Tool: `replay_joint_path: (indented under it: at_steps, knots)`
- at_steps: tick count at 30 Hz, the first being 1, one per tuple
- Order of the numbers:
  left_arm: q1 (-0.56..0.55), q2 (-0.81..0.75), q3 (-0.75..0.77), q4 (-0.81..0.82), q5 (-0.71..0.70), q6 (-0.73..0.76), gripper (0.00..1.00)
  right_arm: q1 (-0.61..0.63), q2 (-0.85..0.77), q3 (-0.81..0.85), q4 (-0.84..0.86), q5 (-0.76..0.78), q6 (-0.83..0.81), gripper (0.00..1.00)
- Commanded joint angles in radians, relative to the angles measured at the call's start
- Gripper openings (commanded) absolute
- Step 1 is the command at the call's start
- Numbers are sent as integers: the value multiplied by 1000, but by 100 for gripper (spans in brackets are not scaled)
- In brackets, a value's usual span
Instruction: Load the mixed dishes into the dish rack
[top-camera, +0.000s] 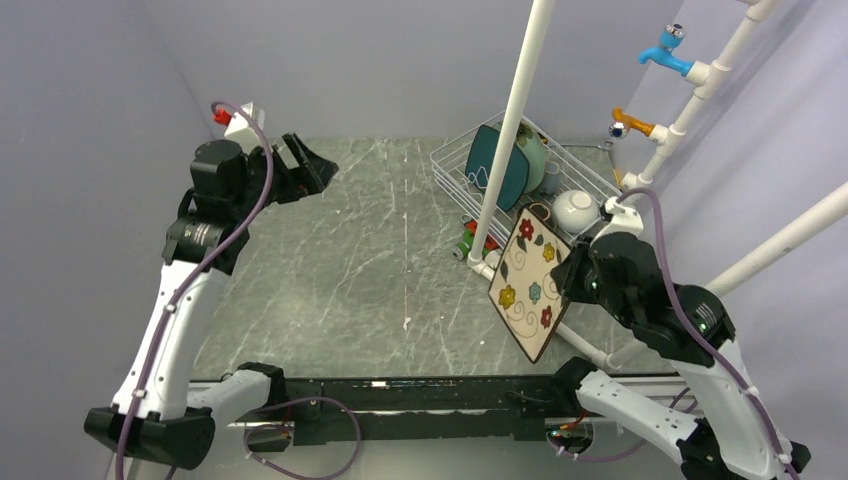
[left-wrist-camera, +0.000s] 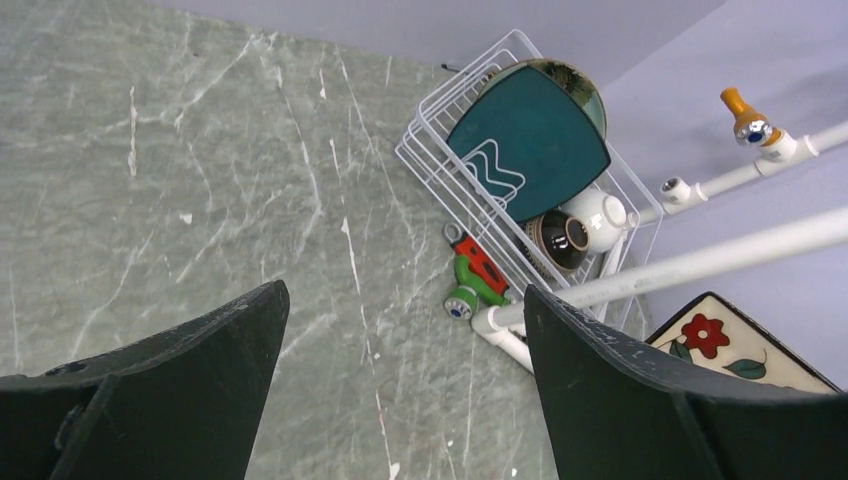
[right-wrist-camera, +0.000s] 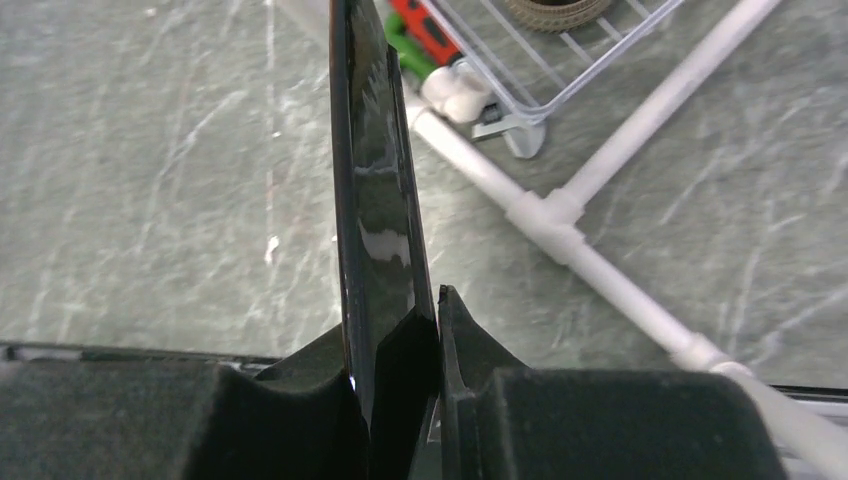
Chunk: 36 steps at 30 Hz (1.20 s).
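Cream flowered plate (top-camera: 528, 287), pinched by one edge in my right fingers (right-wrist-camera: 465, 345) just short of the dish rack (left-wrist-camera: 437, 165), may slip or strike the white pipe frame (top-camera: 513, 115) as I swing it in; left fingers (left-wrist-camera: 200, 370) stand open.

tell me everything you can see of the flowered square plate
The cream square plate with flowers looks like glossy ceramic, with a dark rim, thin curling vines and red, yellow and blue blossoms. It hangs above the grey-green marbled table, tilted up on edge with one corner lowest. The right hand is shut on its right edge, and nothing else seems to touch it. It sits just in front of the white wire dish rack.
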Motion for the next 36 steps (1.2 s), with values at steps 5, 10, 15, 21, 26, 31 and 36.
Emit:
replay_joint_path:
  at_steps: [5, 10, 15, 21, 26, 31, 36]
  knots:
    - [4, 181, 148, 37, 7, 128, 95, 1, 162, 180, 191, 289, -116, 0]
    - [7, 214, 82, 85, 10, 202, 97, -7, 242, 211, 275, 380, -196, 0]
    - [25, 191, -2, 126, 104, 196, 99, -135, 299, 205, 423, 333, -304, 0]
    - [25, 169, -36, 151, 95, 206, 99, -391, 317, 158, 644, 36, -362, 0]
    - [25, 154, -57, 171, 94, 206, 99, -499, 362, 134, 789, -98, -364, 0]
    - [25, 153, -63, 179, 114, 195, 99, -570, 389, 80, 971, -275, -370, 0]
    - [25, 162, -82, 202, 131, 181, 99, -588, 389, -60, 1299, -410, -416, 0]
